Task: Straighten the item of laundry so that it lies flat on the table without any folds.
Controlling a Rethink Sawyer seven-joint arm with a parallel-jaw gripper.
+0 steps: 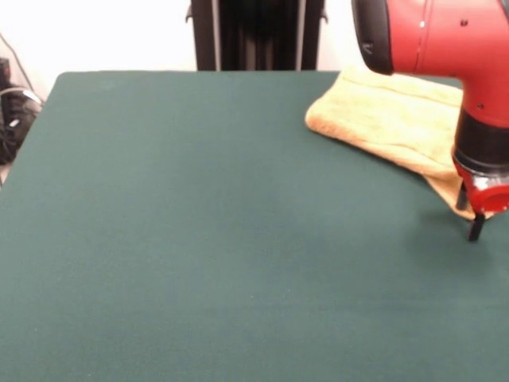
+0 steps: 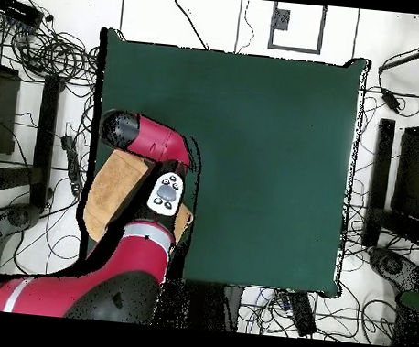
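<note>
The item of laundry (image 1: 390,119), an orange-tan towel, lies doubled over near the far right corner of the green table (image 1: 199,231), with a rounded fold along its left end. My gripper (image 1: 469,213) stands at the towel's near right corner. It is open, with one finger over the cloth edge and the other down on the felt. In the overhead view the towel (image 2: 109,188) shows at the table's (image 2: 270,150) lower left edge. The red arm (image 2: 152,143) covers part of it and hides the gripper.
A black stand (image 1: 254,32) rises behind the table's far edge. Cables (image 2: 50,51) lie tangled on the floor around the table, and more wires (image 1: 12,111) sit off its left side. The towel lies close to the table's edge.
</note>
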